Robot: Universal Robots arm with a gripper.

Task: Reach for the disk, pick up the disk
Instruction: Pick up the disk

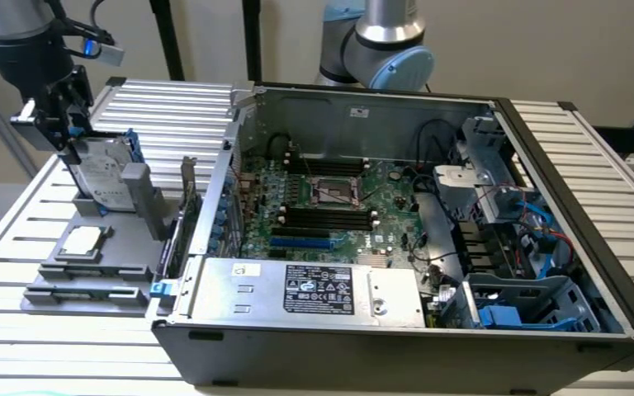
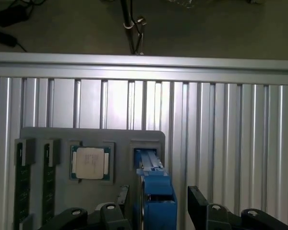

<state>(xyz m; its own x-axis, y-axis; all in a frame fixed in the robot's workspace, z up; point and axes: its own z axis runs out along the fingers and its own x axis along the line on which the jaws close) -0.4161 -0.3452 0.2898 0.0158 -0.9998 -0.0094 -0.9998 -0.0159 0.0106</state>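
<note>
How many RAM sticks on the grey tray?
2. The outer stick is at the end of the grey tray; the inner stick is between it and the chip. Part of the tray is covered, so more may hide.

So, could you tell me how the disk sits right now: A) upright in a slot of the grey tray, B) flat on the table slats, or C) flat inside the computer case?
A: the disk stands on edge in the grey tray, beneath the gripper.

Disk: silver-grey drive with a white printed label and a bright blue carrier along its edges. It stands upright on edge at the exterior view's left, lower end seated in a slot of the grey tray. The wrist view shows it edge-on, blue edge toward the camera.
</note>
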